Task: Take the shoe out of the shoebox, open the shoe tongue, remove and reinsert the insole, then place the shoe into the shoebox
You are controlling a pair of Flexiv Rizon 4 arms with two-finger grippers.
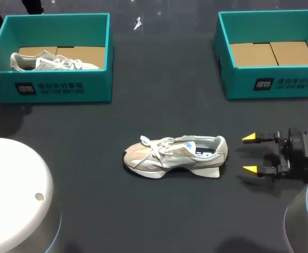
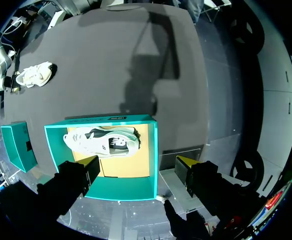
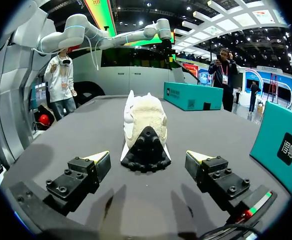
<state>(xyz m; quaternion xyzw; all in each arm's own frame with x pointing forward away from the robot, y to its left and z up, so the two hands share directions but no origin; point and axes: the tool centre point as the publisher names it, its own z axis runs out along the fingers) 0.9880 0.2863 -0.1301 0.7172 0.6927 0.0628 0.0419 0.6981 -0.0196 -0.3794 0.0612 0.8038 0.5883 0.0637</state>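
You'll see the shoe (image 1: 175, 156) is soft woven cloth with suede-like panels, the left shoebox (image 1: 53, 87) and right shoebox (image 1: 280, 83) matt teal cardboard, the table (image 1: 159, 110) dark with a dull sheen.

A dark grey table (image 1: 159, 105) carries soft shadows.

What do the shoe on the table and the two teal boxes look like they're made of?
The shoe: likely matte fabric with suede-like beige panels, cloth laces, a white foam-looking sole; the heel tread looks like black rubber. The left box and right box: probably cardboard, plain brown flaps inside, smooth teal printed walls.
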